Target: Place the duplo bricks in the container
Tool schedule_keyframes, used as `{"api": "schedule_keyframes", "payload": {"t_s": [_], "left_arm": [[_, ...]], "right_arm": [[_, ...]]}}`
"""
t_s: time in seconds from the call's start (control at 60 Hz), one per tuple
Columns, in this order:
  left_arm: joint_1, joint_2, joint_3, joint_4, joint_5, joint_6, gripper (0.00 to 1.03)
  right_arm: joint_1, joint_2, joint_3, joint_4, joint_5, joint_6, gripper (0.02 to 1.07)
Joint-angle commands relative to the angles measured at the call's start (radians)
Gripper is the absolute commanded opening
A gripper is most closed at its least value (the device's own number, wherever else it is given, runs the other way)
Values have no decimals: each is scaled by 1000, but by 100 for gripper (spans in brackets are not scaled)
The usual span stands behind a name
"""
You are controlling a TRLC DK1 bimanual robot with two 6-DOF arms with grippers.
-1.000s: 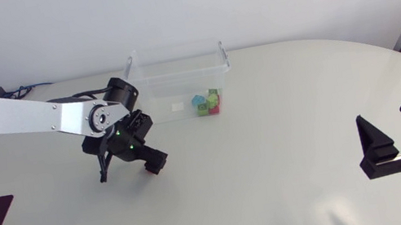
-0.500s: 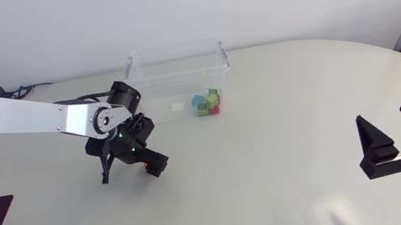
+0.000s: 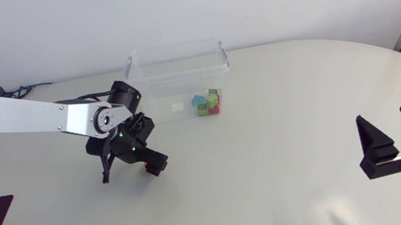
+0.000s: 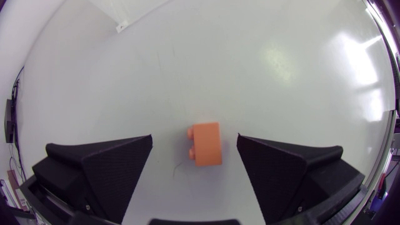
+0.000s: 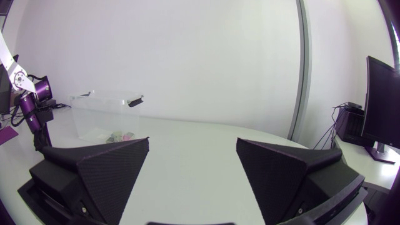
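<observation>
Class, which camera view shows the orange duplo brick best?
The left wrist view: the orange brick lies in full sight on the table between the left gripper's open fingers, touching neither. In the head view that gripper largely hides it; the right wrist view does not show it.

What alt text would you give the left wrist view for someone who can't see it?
An orange brick lies on a white table, between the two broad black fingers of the left claw, which is open and touches it on neither side.
</observation>
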Motion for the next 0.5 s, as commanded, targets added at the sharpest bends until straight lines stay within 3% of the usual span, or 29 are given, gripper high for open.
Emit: {"api": "schedule_keyframes", "payload": {"t_s": [0.0,0.183,0.3,0.383,0.483], "left_arm": [[-1,26,28,-5,-5,3,87],[-1,30,29,-7,-5,3,85],[-1,38,32,-8,-3,0,76],[-1,41,34,-8,1,0,75],[-1,41,35,-8,1,-4,60]], "right_arm": [[-10,-7,-26,-9,-2,-19,103],[-10,-7,-26,-9,-2,-19,103],[-10,-7,-26,-9,-2,-19,103],[-10,-9,-26,-9,-2,-19,103],[-10,-9,-26,-9,-2,-19,103]]}}
